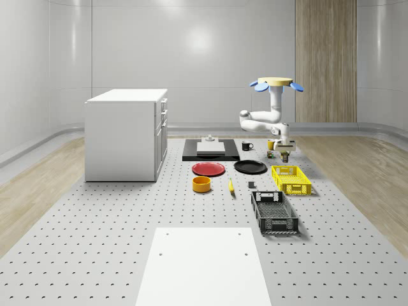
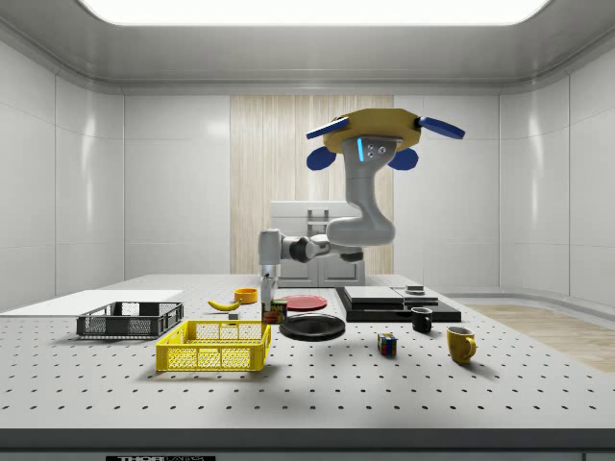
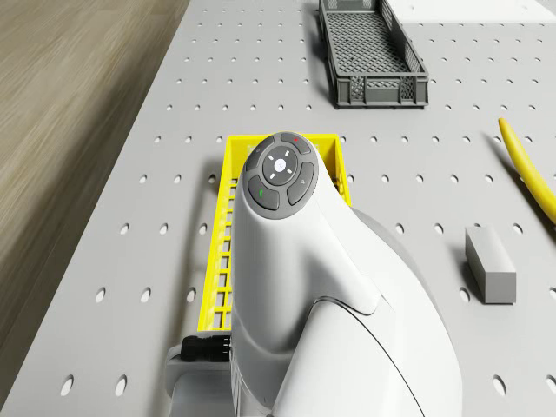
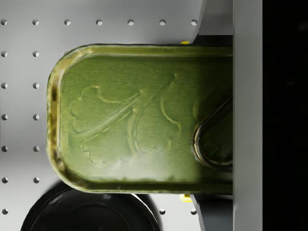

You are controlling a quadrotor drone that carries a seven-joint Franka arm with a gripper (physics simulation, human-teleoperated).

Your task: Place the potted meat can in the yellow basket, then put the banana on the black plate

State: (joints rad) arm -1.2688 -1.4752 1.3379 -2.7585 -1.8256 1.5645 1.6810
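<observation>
The drone (image 1: 275,83) hovers over the table behind the yellow basket (image 1: 291,179), its arm reaching down. My gripper (image 1: 285,149) is shut on the potted meat can (image 1: 285,155), low over the table between the basket's far end and the black plate (image 1: 250,167). In the side view the gripper (image 2: 269,288) holds the can (image 2: 275,311) just behind the basket (image 2: 213,346), next to the plate (image 2: 312,327). The can's green-gold lid (image 4: 139,115) sits between the fingers (image 4: 198,19), with the plate's rim (image 4: 86,214) beside it. The banana (image 1: 231,186) lies in front of the plate.
A red plate (image 1: 208,169) and an orange bowl (image 1: 201,184) lie at the whole-scene view's left of the banana. A black crate (image 1: 274,212) stands in front of the basket, a small grey block (image 3: 489,263) beside it. Mugs (image 1: 247,146) and a white cabinet (image 1: 127,134) stand further back.
</observation>
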